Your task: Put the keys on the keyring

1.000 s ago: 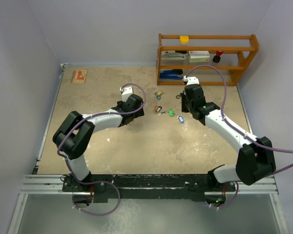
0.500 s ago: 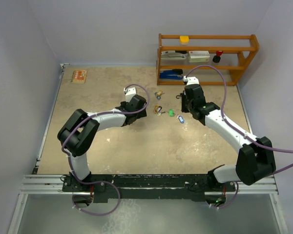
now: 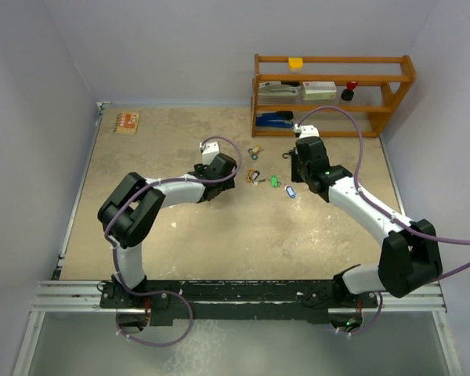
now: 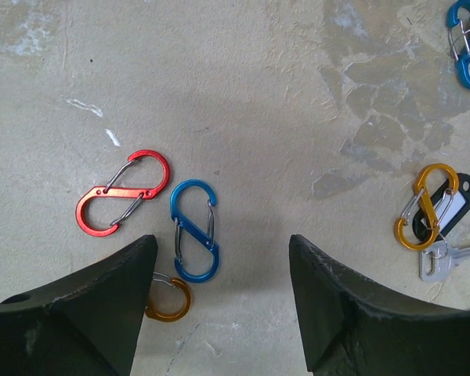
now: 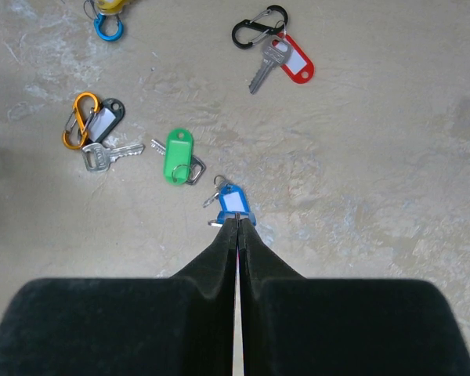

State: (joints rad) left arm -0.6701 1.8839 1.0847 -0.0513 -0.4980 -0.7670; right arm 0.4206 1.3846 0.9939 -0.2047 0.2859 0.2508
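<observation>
Several keys lie mid-table. In the right wrist view I see a blue-tagged key (image 5: 233,202), a green-tagged key (image 5: 178,157), a black-tagged key on an orange clip (image 5: 94,125) and a red-tagged key on a black clip (image 5: 286,51). My right gripper (image 5: 239,222) is shut, its tips well above the table; in the top view the right gripper (image 3: 298,174) sits just behind the blue tag (image 3: 290,190). My left gripper (image 4: 219,258) is open and empty over loose clips: a red clip (image 4: 124,192), a blue clip (image 4: 194,240) and an orange clip (image 4: 168,298) half hidden by the left finger.
A wooden shelf (image 3: 333,94) with small items stands at the back right. A small orange object (image 3: 127,121) lies at the back left. A blue clip (image 4: 466,43) and the black-tagged key (image 4: 435,215) lie right of my left gripper.
My left gripper has moved down a little, toward the table, with its elbow folding in. The right arm has not moved.
</observation>
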